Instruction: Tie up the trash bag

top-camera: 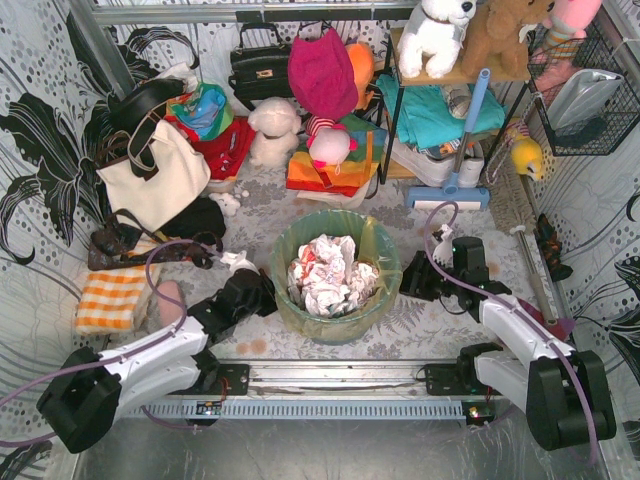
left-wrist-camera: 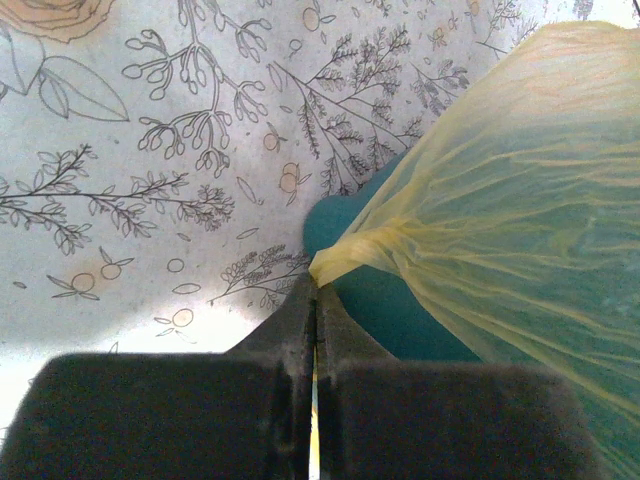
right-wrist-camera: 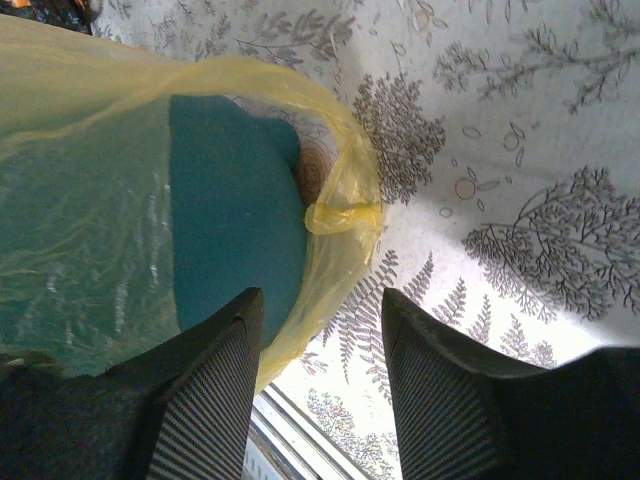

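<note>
The trash bag (top-camera: 376, 241) is thin yellow plastic lining a teal bin (top-camera: 335, 326), with crumpled white paper (top-camera: 325, 272) inside. My left gripper (top-camera: 264, 296) is at the bin's left side. In the left wrist view the left gripper (left-wrist-camera: 317, 287) is shut on the tip of a handle flap (left-wrist-camera: 340, 258) of the bag (left-wrist-camera: 520, 200), pulled out from the bin (left-wrist-camera: 385, 305). My right gripper (top-camera: 408, 281) is at the bin's right side. In the right wrist view the right gripper (right-wrist-camera: 320, 300) is open, and the other yellow handle loop (right-wrist-camera: 345, 216) hangs just ahead of its fingers beside the bin (right-wrist-camera: 230, 220).
A cream tote bag (top-camera: 155, 178) and an orange checked cloth (top-camera: 108, 298) lie at the left. Plush toys, a black handbag (top-camera: 260, 65) and a shelf fill the back. A blue-handled mop (top-camera: 450, 186) stands behind the right gripper. A metal rail (top-camera: 330, 375) runs along the near edge.
</note>
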Controlling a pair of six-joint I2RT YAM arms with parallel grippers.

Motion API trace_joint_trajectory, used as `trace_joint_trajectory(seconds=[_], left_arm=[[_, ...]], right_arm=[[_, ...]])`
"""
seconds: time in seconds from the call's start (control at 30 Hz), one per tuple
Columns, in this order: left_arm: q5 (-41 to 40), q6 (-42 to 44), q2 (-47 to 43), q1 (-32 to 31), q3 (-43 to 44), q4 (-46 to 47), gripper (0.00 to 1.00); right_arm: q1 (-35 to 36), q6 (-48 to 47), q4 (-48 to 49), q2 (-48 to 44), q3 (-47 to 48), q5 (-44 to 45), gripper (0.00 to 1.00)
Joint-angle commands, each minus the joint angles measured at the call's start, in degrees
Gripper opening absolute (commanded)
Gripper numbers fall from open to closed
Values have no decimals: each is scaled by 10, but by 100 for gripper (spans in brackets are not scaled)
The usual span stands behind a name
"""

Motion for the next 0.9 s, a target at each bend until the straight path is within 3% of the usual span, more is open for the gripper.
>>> trace_joint_trajectory(seconds=[0.0,0.3,0.57,0.87], left_arm=[[-2,16,18,3,38,29,0],[16,17,39,6,61,23,0],[24,15,58,6,67,29,0],[26,11,59,6,64,32,0]], right_arm=[[4,58,37,-17,-38,-6,47],[9,200,156,2,-117,-13,37],[32,293,224,51,-131,-31,46],[36,353,275,87,-157,-20,41]])
